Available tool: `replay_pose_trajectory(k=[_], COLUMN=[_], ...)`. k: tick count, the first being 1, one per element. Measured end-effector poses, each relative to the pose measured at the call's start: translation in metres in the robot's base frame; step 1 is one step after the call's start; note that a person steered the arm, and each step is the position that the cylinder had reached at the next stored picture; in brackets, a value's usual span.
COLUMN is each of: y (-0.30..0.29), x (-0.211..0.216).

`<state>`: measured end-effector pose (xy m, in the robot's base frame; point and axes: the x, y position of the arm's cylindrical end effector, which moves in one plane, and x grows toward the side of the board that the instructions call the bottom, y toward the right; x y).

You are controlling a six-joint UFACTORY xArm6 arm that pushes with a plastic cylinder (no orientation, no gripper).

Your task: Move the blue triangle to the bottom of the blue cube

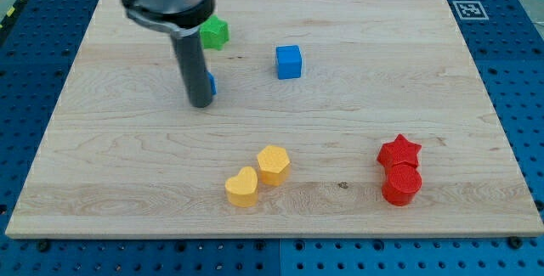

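Pale wooden board (pixel 357 123): my tip (pixel 201 104) (rod, no pincer) hid most of blue triangle block (pixel 212 83); push toward view's right, curving below blue cube (pixel 289 62).

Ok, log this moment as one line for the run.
my tip against blue triangle, mostly hidden | blue cube to view's right, apart | triangle not yet below cube

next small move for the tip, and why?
Probably push toward the view's right and slightly down. My tip sits against the blue triangle, mostly hidden behind the rod. The blue cube lies to its right and a bit higher; the spot below it is bare.
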<state>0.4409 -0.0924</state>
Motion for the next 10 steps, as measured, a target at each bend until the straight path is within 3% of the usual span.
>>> replay_pose_trajectory(k=[1,3,4,10], y=[-0.014,-0.102,-0.100,0.000], x=[-0.007,-0.015,-0.041,-0.025])
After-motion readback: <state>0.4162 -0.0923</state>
